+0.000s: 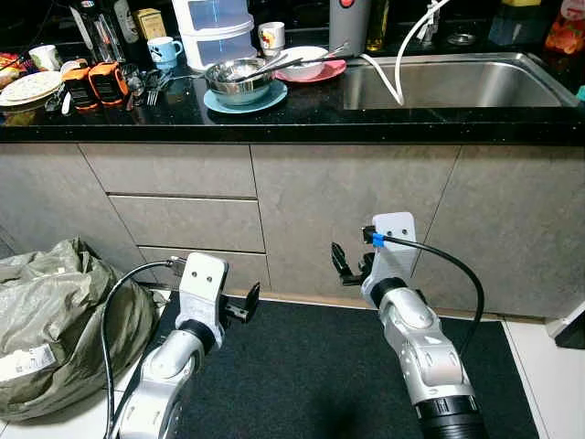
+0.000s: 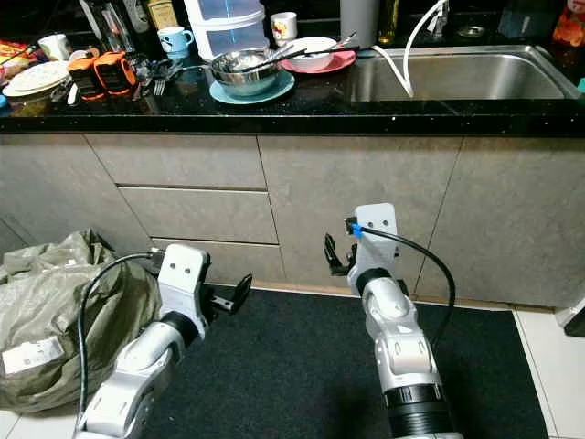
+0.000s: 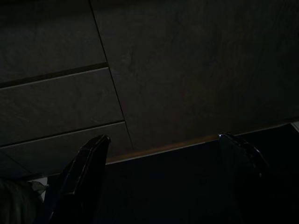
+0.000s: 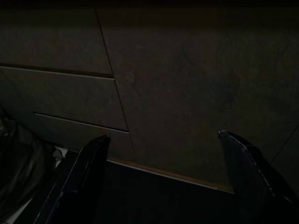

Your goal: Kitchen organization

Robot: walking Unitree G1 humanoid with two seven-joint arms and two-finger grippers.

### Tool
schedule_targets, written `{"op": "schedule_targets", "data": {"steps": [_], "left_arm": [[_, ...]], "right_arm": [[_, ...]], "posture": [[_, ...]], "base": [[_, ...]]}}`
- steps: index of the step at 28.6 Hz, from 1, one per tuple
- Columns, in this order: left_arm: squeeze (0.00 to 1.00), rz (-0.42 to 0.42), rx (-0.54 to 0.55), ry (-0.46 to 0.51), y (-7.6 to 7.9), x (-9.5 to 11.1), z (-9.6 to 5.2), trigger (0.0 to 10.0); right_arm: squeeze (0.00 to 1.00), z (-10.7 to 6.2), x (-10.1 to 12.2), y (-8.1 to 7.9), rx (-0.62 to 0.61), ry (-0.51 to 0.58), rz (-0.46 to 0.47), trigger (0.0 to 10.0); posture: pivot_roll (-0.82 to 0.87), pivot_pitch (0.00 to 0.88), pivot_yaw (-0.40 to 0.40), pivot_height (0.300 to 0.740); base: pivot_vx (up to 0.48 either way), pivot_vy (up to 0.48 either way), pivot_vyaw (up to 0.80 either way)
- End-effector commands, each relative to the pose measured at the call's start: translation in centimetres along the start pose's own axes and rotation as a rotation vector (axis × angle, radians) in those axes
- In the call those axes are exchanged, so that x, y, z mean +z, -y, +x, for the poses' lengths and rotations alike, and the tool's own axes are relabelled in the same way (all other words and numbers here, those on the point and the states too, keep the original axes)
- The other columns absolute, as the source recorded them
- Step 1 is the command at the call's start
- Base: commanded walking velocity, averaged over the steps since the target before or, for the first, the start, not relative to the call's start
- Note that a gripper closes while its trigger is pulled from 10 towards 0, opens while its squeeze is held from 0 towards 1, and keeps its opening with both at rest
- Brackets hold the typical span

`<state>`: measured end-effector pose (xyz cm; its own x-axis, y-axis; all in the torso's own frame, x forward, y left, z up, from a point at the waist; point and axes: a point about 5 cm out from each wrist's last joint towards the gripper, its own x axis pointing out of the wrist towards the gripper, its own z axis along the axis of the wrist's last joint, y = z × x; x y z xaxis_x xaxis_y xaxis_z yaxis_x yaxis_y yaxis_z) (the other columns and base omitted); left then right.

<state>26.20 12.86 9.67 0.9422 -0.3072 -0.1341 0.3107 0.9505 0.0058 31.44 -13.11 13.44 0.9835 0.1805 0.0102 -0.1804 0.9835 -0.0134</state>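
My left end effector (image 3: 161, 179) and right end effector (image 4: 163, 179) hang wide open before matte grey cabinets (image 1: 347, 215), below the glossy black table (image 1: 274, 114).

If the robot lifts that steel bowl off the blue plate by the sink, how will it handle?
The steel bowl looks rigid, light and probably slippery: shiny metal. The utensil leaning over its rim would likely slide or drop. It sits loose on the blue plate, which may shift.
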Motion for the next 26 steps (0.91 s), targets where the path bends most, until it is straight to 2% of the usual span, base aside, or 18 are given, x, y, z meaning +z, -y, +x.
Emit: {"op": "schedule_targets", "data": {"steps": [1,26], "left_arm": [[0.00,0.003,0.008,-0.015,-0.37,-0.31,-0.06,10.0],[0.00,0.007,0.003,-0.018,-0.41,-0.46,0.06,10.0]], "right_arm": [[0.00,0.18,-0.17,-0.43,0.015,-0.013,0.009,10.0],[0.00,0.22,-0.32,-0.56,0.018,-0.020,0.014,10.0]], "posture": [[-0.01,0.005,0.089,0.740],[-0.01,0.000,0.087,0.740]], "base": [[0.000,0.000,0.00],[0.000,0.000,0.00]]}}
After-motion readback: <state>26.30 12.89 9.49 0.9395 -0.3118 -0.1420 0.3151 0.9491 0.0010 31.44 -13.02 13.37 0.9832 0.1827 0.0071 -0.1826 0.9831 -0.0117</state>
